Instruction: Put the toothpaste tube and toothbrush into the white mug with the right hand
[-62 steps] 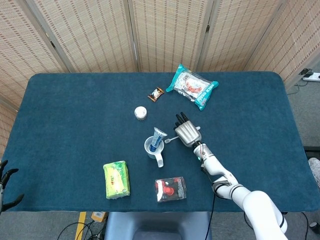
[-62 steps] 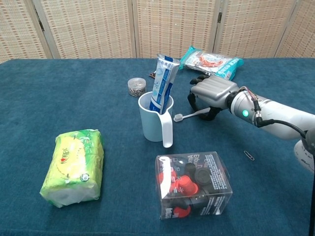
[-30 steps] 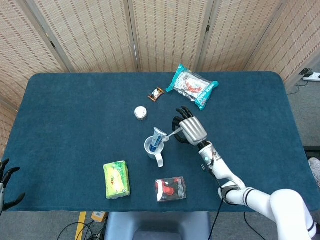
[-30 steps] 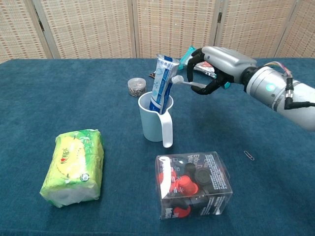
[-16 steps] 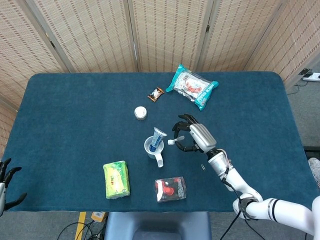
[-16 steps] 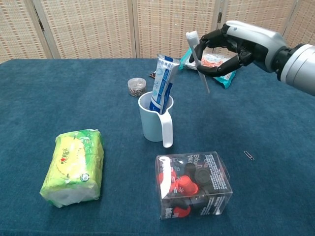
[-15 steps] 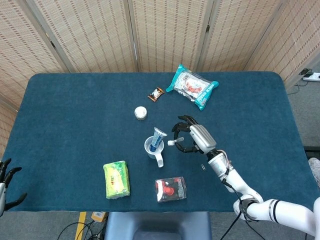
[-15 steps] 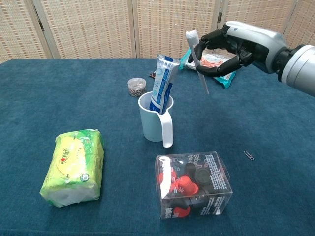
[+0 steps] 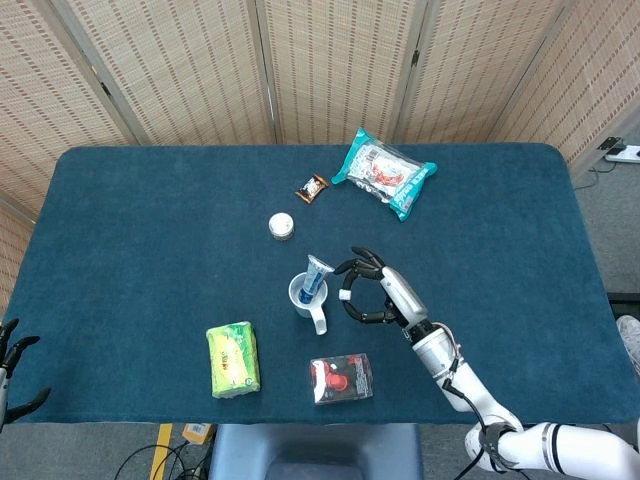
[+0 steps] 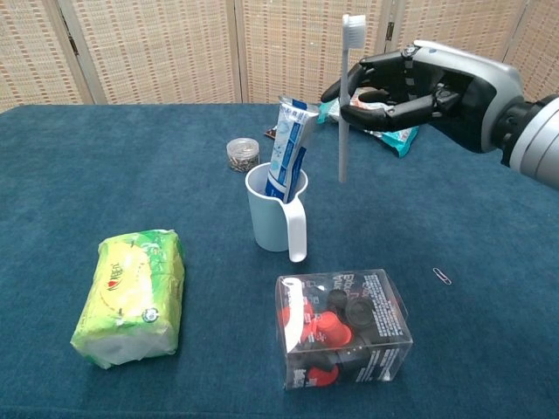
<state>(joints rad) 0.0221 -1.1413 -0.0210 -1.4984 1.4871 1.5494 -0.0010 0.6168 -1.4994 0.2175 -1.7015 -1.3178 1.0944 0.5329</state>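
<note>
The clear box of red and black bits [image 10: 344, 327] sits closest, at 6 o'clock on the counter [image 10: 105, 157], and a dropped brush could land on it. The white mug [image 10: 278, 209] stands in the middle with the toothpaste tube [image 10: 289, 148] inside. At its 3 o'clock, the right hand [image 10: 428, 87] has its fingers [image 10: 371, 109] pinching the toothbrush [image 10: 347, 96] upright, bristles up. The pinch looks light, so the brush might slip, or bump the rim and tip the mug. The left hand [image 9: 12, 365] waits at 8 o'clock, fingers spread, holding nothing.
</note>
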